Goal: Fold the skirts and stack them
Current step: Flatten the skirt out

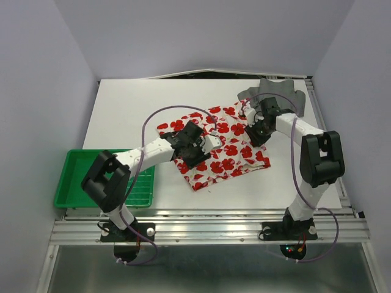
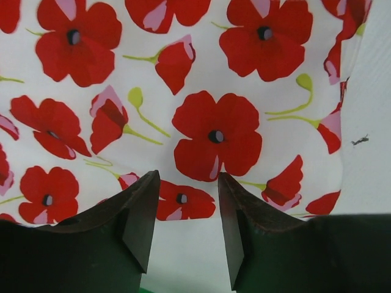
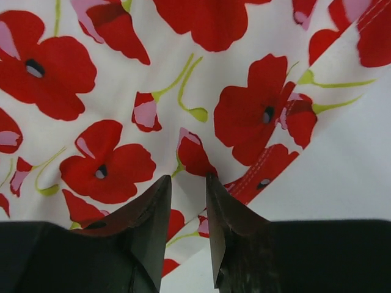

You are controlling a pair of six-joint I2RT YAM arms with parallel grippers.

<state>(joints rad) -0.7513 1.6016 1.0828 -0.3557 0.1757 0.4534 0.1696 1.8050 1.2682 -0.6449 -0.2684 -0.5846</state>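
Two grippers sit over the poppy-printed skirt point(image 1: 227, 160), which I see lying flat mid-table point(image 1: 134, 104), right of the green tray point(image 1: 85, 168). The left gripper point(image 2: 186, 177) has its fingers apart and empty. The right gripper point(image 3: 188, 178) does too, with a narrower gap. Beyond it, the grey skirt point(image 1: 276, 91) lies rumpled at the far edge.

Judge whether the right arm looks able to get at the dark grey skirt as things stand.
Probably yes: the grey skirt lies uncovered just beyond the right hand, with nothing standing between them.
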